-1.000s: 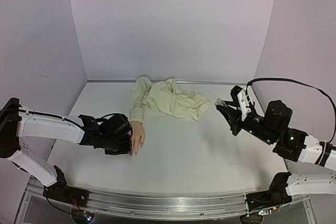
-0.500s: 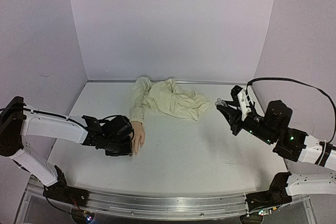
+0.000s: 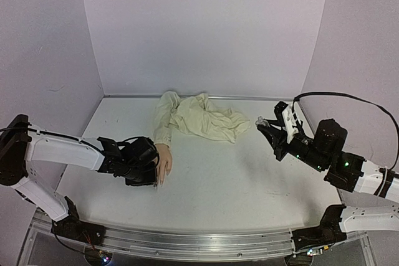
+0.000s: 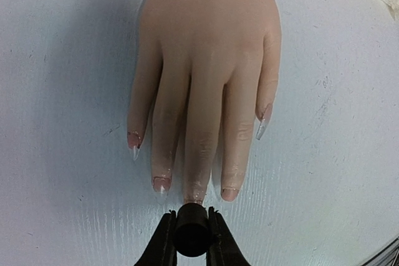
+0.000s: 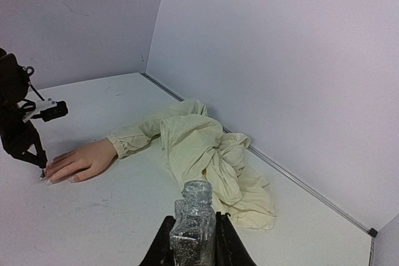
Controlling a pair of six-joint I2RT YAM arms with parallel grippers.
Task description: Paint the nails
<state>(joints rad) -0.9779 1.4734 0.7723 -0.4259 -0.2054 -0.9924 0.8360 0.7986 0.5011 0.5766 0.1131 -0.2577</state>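
Hand (image 4: 206, 73) flat on table (image 3: 237, 179), nails (image 4: 161, 184) facing left end effector (image 4: 191, 247), clamped on brush (image 4: 191, 227) at middle fingertip. Right end effector (image 5: 194, 244) pinches bottle (image 5: 194, 213). We judge painting underway; coverage patchy, several nails left.

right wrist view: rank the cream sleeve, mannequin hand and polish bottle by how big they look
1. cream sleeve, clearly largest.
2. polish bottle and mannequin hand look about alike; the bottle sits nearest the camera, so unranked.

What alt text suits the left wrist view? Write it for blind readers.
A mannequin hand lies palm down on a white table, fingers toward the camera. The left end effector, shut on a dark brush cap, sits at the middle fingertip; some nails show polish.
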